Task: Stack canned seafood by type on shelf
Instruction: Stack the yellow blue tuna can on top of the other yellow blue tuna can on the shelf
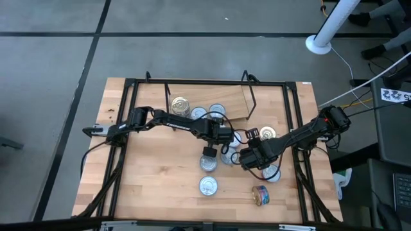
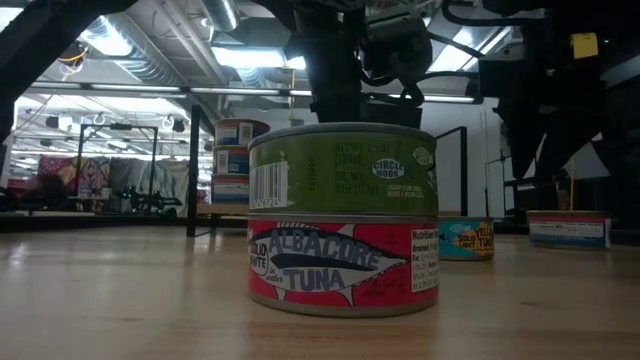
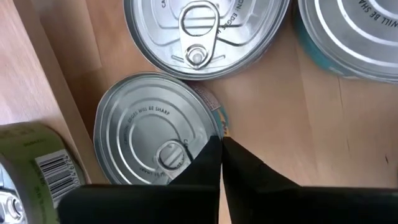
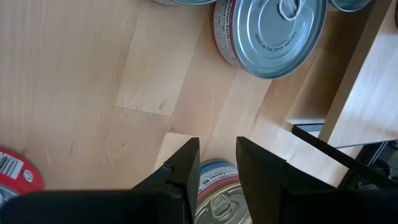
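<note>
Cans (image 1: 208,163) scattered across tabletop (image 1: 154,186) in front of shelf (image 1: 234,102), one more on its side (image 1: 260,195) nearest front edge. Green can (image 2: 342,167) stacked on red albacore can (image 2: 343,266). Left gripper (image 3: 221,149) fingers pressed together, empty, above silver lid (image 3: 146,134). Right gripper (image 4: 216,163) fingers apart, above blue-labelled can (image 4: 216,193) near shelf.

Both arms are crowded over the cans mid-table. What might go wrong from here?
1. The left gripper is shut, empty, with its tips just over a silver-lidded tin; dropping lower could shove that tin into its neighbours.
2. The right gripper hangs part-open over a blue-labelled tin close beside the left arm; the wrists could clash.
3. The green can stacked on the red albacore can could be knocked off by either arm.
</note>
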You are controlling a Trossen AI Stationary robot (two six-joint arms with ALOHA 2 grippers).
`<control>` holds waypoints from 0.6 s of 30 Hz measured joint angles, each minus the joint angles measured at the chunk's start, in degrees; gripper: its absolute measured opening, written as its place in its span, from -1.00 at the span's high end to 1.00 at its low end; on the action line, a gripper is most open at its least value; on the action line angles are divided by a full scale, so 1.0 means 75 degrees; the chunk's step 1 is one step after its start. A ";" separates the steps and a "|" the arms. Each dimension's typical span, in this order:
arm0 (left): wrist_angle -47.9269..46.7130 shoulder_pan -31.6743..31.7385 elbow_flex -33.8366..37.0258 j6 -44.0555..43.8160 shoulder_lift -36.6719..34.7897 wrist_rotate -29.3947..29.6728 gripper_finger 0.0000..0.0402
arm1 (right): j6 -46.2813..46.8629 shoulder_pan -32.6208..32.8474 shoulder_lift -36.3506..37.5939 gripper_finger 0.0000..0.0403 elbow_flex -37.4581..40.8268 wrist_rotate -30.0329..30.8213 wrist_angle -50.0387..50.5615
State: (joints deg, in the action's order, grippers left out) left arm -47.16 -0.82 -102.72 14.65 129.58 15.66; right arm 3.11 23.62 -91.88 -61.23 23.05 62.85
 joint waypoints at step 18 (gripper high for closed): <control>-0.0111 -0.0116 0.0020 -0.0188 -0.0090 -0.0075 1.00 | 0.0009 0.0000 0.0000 0.47 0.0000 0.0000 -0.0029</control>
State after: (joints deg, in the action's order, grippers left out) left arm -47.99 -1.69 -102.56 13.24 128.90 15.10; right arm 3.18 23.62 -91.88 -61.23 23.05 62.64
